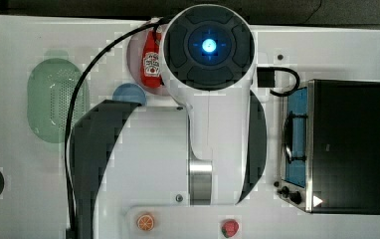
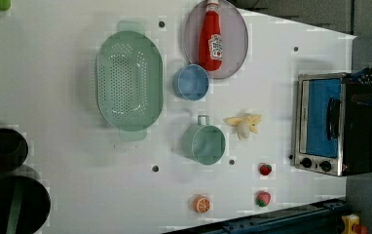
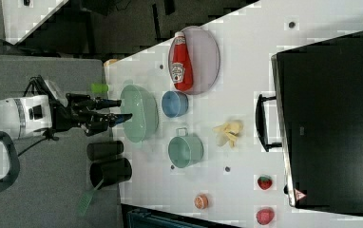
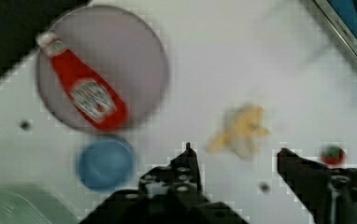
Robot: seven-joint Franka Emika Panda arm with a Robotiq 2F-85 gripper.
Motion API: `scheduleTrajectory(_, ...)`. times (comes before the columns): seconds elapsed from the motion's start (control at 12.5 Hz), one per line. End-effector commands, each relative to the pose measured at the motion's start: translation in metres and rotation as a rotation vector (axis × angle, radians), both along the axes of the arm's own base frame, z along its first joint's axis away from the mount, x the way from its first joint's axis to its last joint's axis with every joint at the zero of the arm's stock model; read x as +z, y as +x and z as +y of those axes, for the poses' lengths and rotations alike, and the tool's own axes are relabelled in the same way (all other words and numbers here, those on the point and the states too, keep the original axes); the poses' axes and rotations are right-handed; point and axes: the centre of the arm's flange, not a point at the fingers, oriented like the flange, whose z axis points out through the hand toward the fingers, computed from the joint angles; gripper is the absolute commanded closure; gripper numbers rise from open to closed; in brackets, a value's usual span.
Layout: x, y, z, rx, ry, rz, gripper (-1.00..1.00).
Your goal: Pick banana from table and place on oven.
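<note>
The white worktop (image 2: 67, 97) carried the toaster oven (image 2: 332, 124), its black top bare. The green colander (image 2: 129, 80) and mint cup (image 2: 204, 143) were empty; the ketchup bottle (image 2: 211, 36) lay on a grey plate (image 2: 235, 48). The hand (image 4: 235, 161) hung half open, holding nothing, above the peeled banana (image 4: 239, 130), which lay between cup and oven.

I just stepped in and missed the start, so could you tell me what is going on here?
A robot arm's gripper hangs open above the white table, holding nothing. The banana, peeled open, lies on the table between a green cup and the oven. The oven's black top is bare, so the pick has not begun.
</note>
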Motion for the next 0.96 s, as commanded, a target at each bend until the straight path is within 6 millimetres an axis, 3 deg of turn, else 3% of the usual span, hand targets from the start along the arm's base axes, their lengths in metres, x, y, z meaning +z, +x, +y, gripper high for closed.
scheduleTrajectory(0.08, 0.081, -0.188, -0.028, -0.161, 0.017, -0.005, -0.58)
scheduleTrajectory(0.24, 0.081, -0.188, -0.028, -0.161, 0.017, -0.004, -1.0)
scheduleTrajectory(0.56, 0.06, -0.176, -0.028, -0.16, 0.015, 0.014, -1.0)
scheduleTrajectory(0.72, 0.029, -0.159, -0.028, -0.159, 0.013, 0.026, -1.0)
scheduleTrajectory(0.96, -0.041, -0.127, -0.028, -0.156, 0.009, 0.039, -1.0)
